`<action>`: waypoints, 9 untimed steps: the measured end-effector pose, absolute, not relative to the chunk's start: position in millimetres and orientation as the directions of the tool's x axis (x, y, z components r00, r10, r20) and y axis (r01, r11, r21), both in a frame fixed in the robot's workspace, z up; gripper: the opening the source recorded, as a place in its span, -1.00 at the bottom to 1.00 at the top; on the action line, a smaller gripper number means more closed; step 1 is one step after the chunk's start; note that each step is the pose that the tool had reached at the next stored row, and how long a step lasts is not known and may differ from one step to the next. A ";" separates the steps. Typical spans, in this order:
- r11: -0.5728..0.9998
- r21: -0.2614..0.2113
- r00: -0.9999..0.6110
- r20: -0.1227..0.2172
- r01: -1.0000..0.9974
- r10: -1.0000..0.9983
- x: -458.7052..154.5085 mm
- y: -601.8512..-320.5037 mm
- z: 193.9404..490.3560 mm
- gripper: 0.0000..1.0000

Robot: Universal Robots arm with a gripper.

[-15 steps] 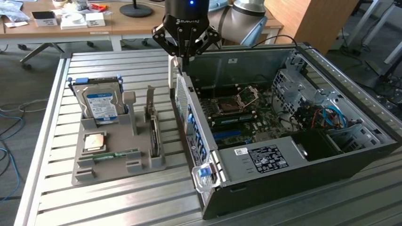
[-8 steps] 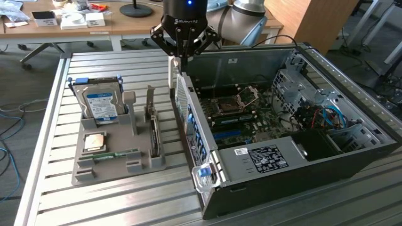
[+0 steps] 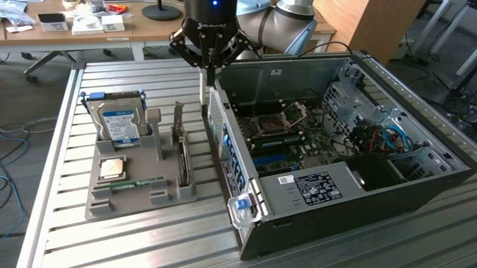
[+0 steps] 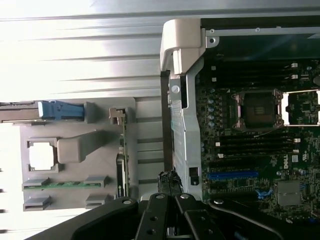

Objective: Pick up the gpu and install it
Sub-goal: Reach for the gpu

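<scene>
While closed, pincer (image 3: 211,69) downward over case (image 3: 322,188)

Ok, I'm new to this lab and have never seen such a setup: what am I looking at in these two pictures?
This is a robot arm. Its black two-fingered tool, the part that grasps, is shut and hangs by the edge of the open black computer case. One picture comes from a camera off the arm, the other from a camera on its wrist. On the slatted metal table stands a grey plastic tray holding a blue-labelled silver hard drive, a slim green memory stick and the thin greenish expansion card, standing on edge. The tool holds nothing.
</scene>
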State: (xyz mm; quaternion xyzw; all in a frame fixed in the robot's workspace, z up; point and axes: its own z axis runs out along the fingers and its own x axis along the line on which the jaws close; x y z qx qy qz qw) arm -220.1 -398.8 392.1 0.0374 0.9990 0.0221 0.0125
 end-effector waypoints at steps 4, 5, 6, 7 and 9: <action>0.996 0.045 -0.997 -0.023 0.074 0.075 -226.1 -398.9 392.0 -0.79; 0.996 0.045 -0.997 -0.023 0.074 0.075 -227.3 -398.9 392.0 -0.79; 0.996 0.045 -0.997 -0.023 0.074 0.075 -228.5 -398.9 392.0 -0.79; 0.996 0.045 -0.997 -0.023 0.074 0.075 -229.6 -398.8 391.9 -0.79; 0.996 0.045 -0.997 -0.023 0.074 0.075 -230.6 -398.8 391.9 -0.79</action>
